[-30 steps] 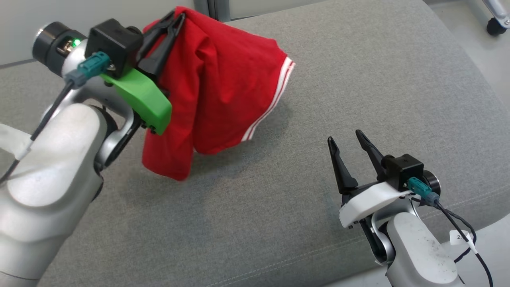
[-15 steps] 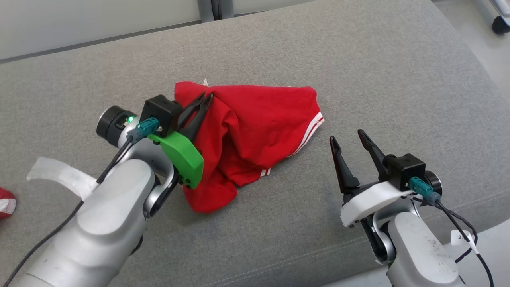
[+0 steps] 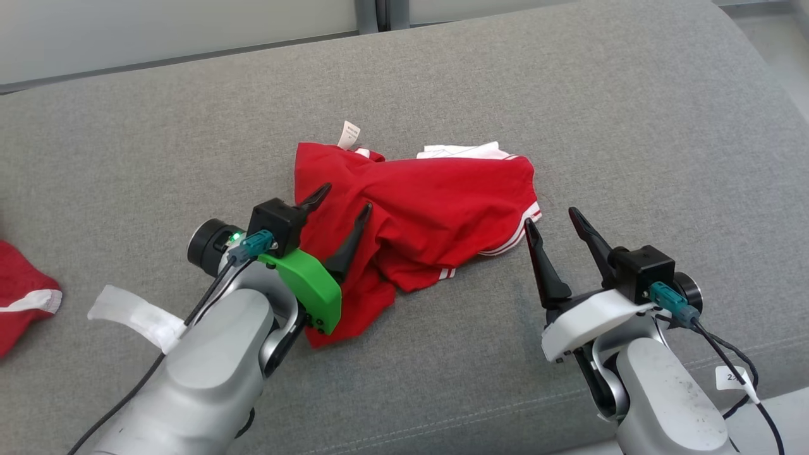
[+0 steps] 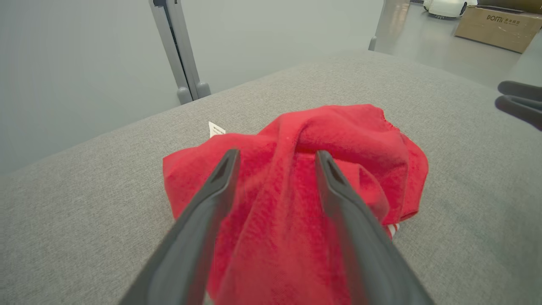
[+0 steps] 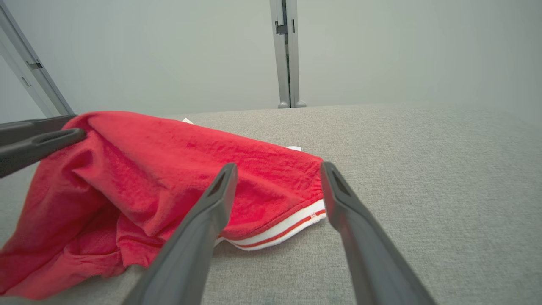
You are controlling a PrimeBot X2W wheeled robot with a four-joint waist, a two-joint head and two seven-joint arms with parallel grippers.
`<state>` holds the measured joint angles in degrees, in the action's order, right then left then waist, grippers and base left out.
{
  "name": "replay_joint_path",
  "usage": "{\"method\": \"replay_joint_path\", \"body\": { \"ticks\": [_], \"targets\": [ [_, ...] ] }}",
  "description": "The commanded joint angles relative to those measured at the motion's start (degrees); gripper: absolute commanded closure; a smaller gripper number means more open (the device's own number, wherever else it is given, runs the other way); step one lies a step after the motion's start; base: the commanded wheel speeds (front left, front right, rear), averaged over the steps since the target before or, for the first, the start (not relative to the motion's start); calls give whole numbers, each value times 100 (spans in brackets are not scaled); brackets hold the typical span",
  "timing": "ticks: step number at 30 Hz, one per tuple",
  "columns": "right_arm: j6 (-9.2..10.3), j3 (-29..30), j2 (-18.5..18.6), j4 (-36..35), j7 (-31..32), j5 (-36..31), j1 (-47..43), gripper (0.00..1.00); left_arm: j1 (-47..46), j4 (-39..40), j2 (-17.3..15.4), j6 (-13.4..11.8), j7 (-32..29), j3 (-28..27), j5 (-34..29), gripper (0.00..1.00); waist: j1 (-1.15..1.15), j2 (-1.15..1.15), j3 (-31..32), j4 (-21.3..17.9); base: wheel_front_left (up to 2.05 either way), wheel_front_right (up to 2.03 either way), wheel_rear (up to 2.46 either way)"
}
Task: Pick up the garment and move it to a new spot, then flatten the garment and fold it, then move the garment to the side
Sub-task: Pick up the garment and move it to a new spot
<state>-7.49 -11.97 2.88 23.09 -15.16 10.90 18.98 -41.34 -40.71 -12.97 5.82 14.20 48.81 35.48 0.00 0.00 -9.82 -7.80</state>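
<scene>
Red garment (image 3: 430, 215) lies crumpled on the grey cushion (image 3: 569, 95) in the head view. The left claw (image 3: 346, 197) is spread wide over its bunched edge, and the right claw (image 3: 549, 217) is wide beside the striped hem (image 3: 499, 248).

Left wrist view: cloth rises between the fingers (image 4: 203, 212), so pulling away may snag it.

Right wrist view: layers bunch behind the striped hem, so pressing flat now could lock creases in.

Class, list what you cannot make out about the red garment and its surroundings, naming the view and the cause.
- Head view: print on the white label, too small to read.
- Head view: red cloth at the left edge, cut off by the frame.
- Left wrist view: near part of the garment, hidden behind the fingers of the left claw.
</scene>
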Motion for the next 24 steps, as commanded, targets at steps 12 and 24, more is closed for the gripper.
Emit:
{"method": "replay_joint_path", "body": {
  "ticks": [12,24],
  "targets": [
    [0,176,9,-55,-15,-42,-227,0,728,1042,-35,-434,93,-698,-509,0,0,0,67,278,0,0,0],
    [0,198,5,-82,-15,-38,-223,0,1631,1177,-96,-442,94,-921,-667,0,0,0,7,413,0,0,0]
  ]
}}
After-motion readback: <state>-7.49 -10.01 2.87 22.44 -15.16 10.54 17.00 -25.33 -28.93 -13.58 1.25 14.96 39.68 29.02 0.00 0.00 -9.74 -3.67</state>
